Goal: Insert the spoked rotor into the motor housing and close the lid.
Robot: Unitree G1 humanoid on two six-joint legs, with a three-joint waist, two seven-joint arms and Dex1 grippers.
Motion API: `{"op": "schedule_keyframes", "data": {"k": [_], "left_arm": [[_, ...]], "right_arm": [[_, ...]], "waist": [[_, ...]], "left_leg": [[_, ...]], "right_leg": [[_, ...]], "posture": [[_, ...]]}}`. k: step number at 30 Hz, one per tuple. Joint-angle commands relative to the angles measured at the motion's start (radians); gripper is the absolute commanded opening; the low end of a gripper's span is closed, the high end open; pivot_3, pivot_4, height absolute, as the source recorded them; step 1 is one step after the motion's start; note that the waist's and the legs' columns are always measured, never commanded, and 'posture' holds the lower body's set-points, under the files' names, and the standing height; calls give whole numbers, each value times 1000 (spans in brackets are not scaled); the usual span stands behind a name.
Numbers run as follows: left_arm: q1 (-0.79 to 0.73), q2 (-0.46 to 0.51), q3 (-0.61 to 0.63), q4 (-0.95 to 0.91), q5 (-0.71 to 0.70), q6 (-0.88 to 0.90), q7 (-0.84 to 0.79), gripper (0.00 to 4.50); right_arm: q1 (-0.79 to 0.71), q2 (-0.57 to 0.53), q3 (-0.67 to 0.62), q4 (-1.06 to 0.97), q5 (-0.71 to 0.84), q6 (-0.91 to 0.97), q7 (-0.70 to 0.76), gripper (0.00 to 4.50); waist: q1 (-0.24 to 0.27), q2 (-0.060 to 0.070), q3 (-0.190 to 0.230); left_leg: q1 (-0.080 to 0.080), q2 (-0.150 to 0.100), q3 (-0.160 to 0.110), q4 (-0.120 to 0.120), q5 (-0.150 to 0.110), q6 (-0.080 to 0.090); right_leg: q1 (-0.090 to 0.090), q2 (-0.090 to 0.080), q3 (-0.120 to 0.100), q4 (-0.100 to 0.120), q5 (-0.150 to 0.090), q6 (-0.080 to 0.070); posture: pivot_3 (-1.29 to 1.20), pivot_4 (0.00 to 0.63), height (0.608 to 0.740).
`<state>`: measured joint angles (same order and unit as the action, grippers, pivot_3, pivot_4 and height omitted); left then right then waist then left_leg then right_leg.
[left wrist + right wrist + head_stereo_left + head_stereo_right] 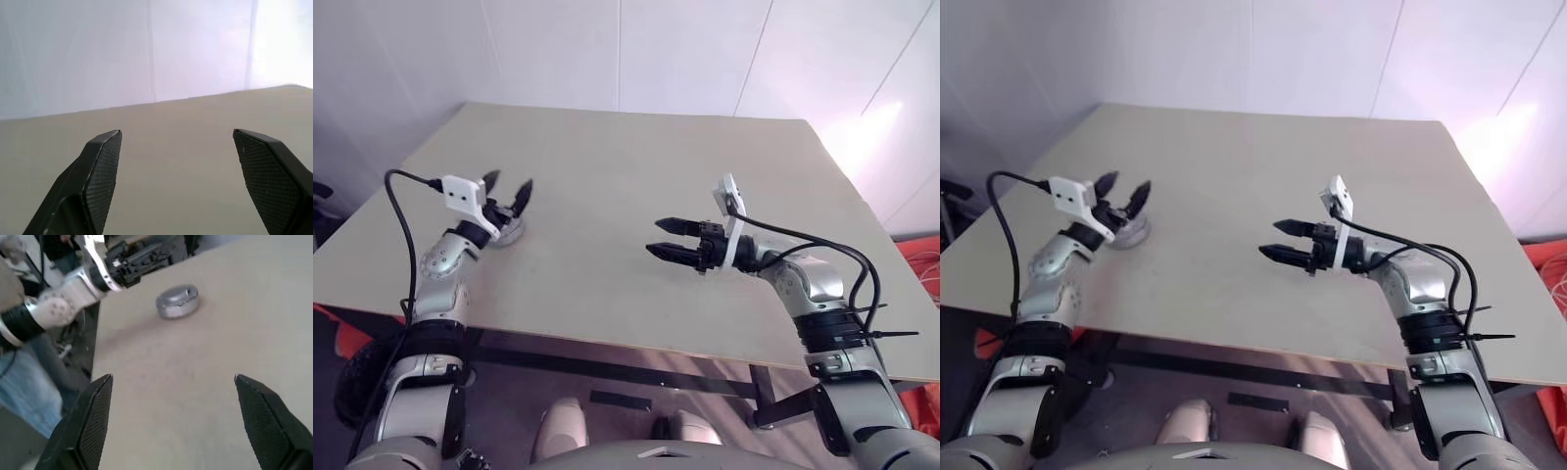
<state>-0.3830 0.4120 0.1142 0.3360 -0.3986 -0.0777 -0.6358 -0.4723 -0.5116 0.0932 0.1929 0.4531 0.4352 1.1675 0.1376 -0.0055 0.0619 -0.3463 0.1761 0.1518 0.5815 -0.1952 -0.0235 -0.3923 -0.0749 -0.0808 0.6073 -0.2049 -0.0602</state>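
Right wrist view, item one: the lid [177, 301], silvery and round, lying closed over the motor housing on the worktop [636, 186], near its left edge. My left pincer [505, 188]: spread, empty, moving well higher than it. My right pincer [668, 238]: spread, empty, well apart, pointing toward it.
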Motion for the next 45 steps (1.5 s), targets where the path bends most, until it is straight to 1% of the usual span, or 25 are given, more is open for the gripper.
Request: {"op": "schedule_keyframes", "data": {"k": [1, 2, 4, 7, 9, 12, 16, 22, 36, 45], "left_arm": [[40, 30, -35, -112, -21, 85, -98, 3869], [50, 30, -39, -126, -20, 100, -109, 3869], [84, 7, -53, -149, -12, 118, -113, 3869], [123, -35, -67, -173, 2, 129, -92, 3869], [140, -57, -70, -185, 12, 129, -74, 3869], [153, -80, -68, -203, 22, 127, -54, 3869], [153, -94, -70, -206, 33, 120, -47, 3869], [146, -113, -79, -203, 43, 115, -43, 3869], [115, -149, -71, -162, 56, 94, -38, 3869], [148, -164, -64, -193, 65, 85, -9, 3869]], "right_arm": [[12, -30, 37, 19, -92, -152, 44, 4500], [18, -34, 41, 26, -108, -178, 50, 4500], [31, -10, 32, 59, -151, -251, -8, 4500], [31, 86, -14, 142, -209, -403, -187, 4500], [27, 142, -48, 171, -209, -441, -272, 4500], [29, 199, -87, 179, -191, -479, -335, 4500], [56, 223, -97, 155, -180, -497, -335, 4500], [80, 207, -103, 164, -187, -503, -315, 4500], [61, 232, -123, 176, -186, -510, -364, 4500], [56, 241, -131, 179, -184, -513, -393, 4500]], "waist": [[-7, 0, 0], [-10, 0, 0], [-14, 0, 0], [-17, 0, 0], [-17, 0, 0], [-16, 0, 0], [-16, 0, 0], [-18, 0, 0], [-18, 1, 0], [-19, 1, 0]], "left_leg": [[0, 1, 0, 0, 0, 0], [-1, 2, 0, 0, 0, 0], [-2, 2, 0, 0, 0, 0], [-2, 2, 0, 0, 0, 0], [-2, 2, 0, 0, 0, 0], [-2, 2, 0, 1, 0, 1], [-1, 1, 0, 0, -2, 4], [-1, 1, 0, 0, -3, 5], [0, 1, 0, 0, -3, 5], [0, 1, 0, 0, -3, 5]], "right_leg": [[-1, 1, 0, 0, 0, -1], [-1, 2, -1, 0, 0, -1], [-2, 2, -1, 0, 0, -2], [-2, 2, -1, 0, 0, -2], [-2, 2, -1, 0, 0, -3], [-3, 2, -1, 0, 1, -3], [-2, 2, -1, -1, 1, -4], [1, 2, -1, -1, 1, -3], [1, 2, -1, -1, 1, -3], [2, 2, -1, -1, 1, -3]], "posture": [[0, 0, 740], [0, 0, 740], [0, 0, 740], [0, 0, 740], [0, 0, 740], [0, 0, 740], [0, 0, 740], [0, 0, 740], [0, 0, 740], [0, 0, 740]]}}
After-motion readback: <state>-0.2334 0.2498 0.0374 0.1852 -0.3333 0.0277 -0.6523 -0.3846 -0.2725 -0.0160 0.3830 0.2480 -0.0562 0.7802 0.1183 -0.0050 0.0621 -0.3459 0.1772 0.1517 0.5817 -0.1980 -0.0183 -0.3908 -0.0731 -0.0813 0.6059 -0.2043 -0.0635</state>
